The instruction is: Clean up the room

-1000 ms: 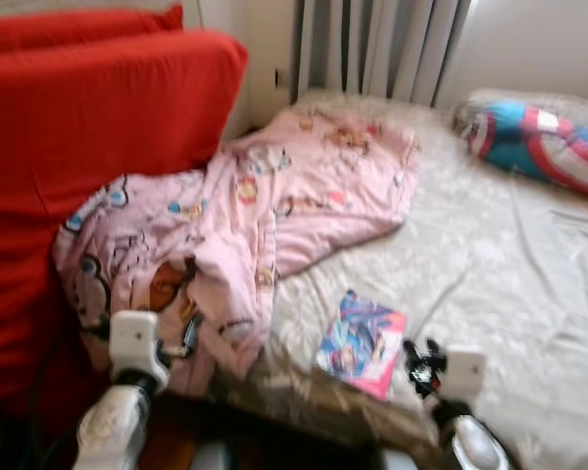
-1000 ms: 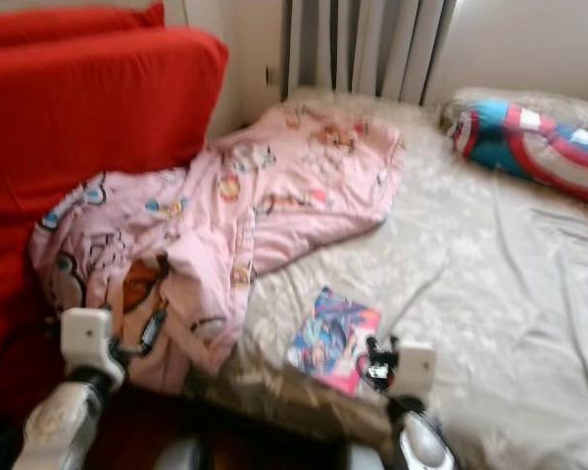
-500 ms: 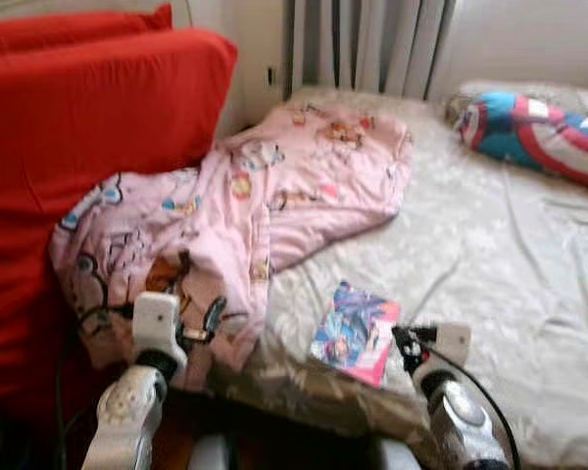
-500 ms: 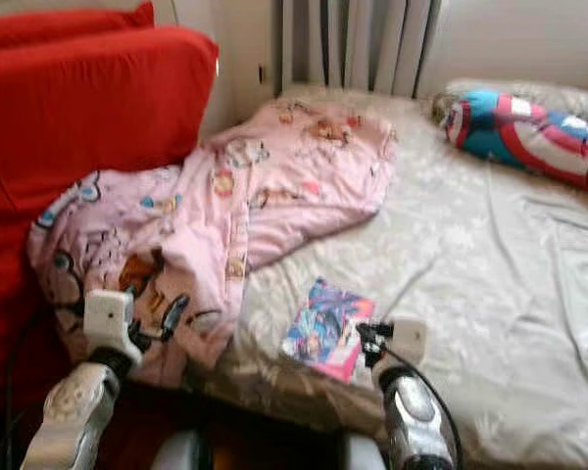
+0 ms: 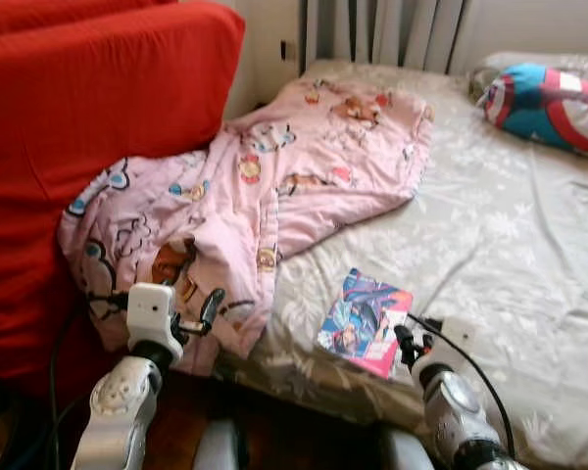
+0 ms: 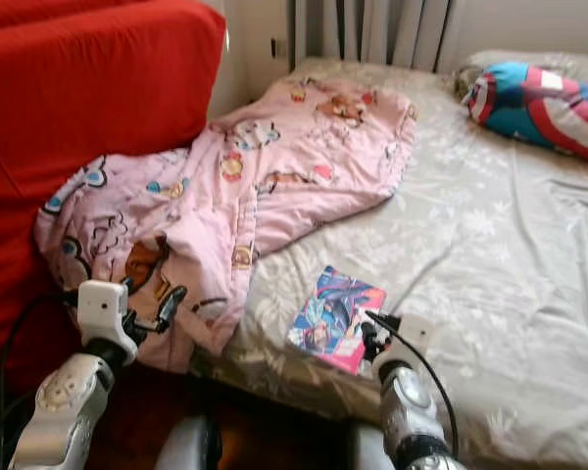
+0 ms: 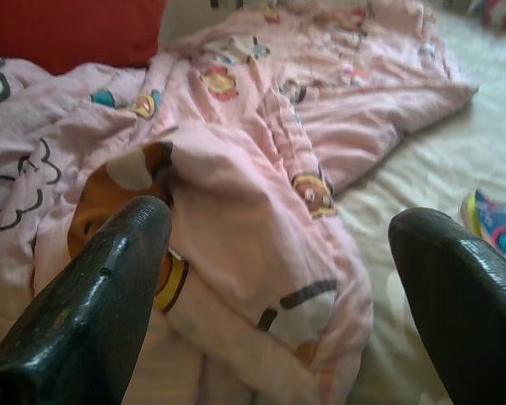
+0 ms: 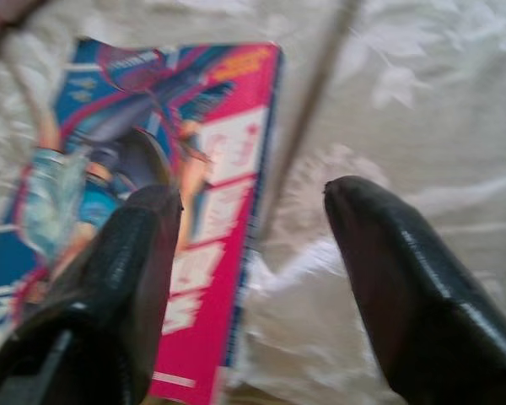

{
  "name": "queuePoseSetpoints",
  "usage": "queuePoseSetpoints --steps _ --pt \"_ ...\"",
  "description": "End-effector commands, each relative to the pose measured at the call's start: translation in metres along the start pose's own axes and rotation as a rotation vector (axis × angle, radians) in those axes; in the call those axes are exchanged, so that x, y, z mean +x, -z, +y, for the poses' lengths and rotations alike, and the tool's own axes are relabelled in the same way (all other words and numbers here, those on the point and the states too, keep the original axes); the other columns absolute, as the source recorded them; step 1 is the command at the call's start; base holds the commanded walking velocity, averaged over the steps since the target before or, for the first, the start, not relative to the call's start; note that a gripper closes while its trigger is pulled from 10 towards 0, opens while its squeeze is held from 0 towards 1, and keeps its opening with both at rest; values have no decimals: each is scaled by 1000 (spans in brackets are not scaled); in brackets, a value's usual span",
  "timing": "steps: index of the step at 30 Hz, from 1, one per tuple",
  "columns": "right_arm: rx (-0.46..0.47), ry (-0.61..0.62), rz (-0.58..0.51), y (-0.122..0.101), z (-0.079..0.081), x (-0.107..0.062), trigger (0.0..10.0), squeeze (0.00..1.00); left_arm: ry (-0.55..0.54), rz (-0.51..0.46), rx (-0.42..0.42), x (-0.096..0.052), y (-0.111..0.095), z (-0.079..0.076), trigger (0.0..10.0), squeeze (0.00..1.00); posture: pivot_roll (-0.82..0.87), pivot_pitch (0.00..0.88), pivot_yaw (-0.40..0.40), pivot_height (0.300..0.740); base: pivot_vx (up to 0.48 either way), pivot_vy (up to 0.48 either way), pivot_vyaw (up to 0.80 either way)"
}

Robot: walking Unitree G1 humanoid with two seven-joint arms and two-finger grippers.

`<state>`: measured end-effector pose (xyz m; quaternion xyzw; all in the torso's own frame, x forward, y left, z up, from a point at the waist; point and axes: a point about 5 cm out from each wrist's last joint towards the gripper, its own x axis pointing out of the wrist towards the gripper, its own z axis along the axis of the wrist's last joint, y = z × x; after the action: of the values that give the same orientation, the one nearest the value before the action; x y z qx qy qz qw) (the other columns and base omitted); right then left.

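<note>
Right wrist view puts the right gripper (image 8: 249,278) low over the near edge of the beige patterned bed (image 5: 510,245), jaws spread wide and empty. The glossy pink-and-blue picture book (image 8: 152,202) lies flat on the sheet just under and ahead of one finger, its pink edge running between the fingers; the book's long axis points away from the gripper, up the bed. This arm is plainly the nearer one to the book. Beside the book, toward the red sofa (image 5: 98,117), the left gripper (image 7: 278,295) hangs with jaws wide apart and empty before the crumpled pink cartoon-print blanket (image 5: 265,186). Well beyond the book, a red, white and blue pillow (image 5: 549,98) rests at the bed's head.
</note>
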<state>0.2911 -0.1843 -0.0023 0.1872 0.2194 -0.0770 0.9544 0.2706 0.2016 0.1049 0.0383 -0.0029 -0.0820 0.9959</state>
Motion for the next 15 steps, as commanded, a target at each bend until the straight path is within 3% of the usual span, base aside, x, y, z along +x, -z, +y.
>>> queuePoseSetpoints --steps 1,6,7,9,15 --pt "-22 12 -1 -2 -2 1 10000 1000 7 19 18 -3 1 1 10000 0 142 168 3 597 0 0 0" --pt "20 73 -81 -17 -12 2 10000 1000 -13 43 18 -13 5 7 10000 0 130 195 4 597 0 0 0" --pt "23 81 -69 -16 -13 2 10000 584 -13 44 18 -13 5 7 10000 0 129 196 4 597 0 0 0" --pt "21 84 -46 -13 -15 2 10000 0 -12 44 18 -13 4 6 10000 0 127 203 3 597 0 0 0" --pt "32 16 56 1 -7 2 10000 0 -3 51 37 -15 1 3 10000 0 134 215 0 597 0 0 0"
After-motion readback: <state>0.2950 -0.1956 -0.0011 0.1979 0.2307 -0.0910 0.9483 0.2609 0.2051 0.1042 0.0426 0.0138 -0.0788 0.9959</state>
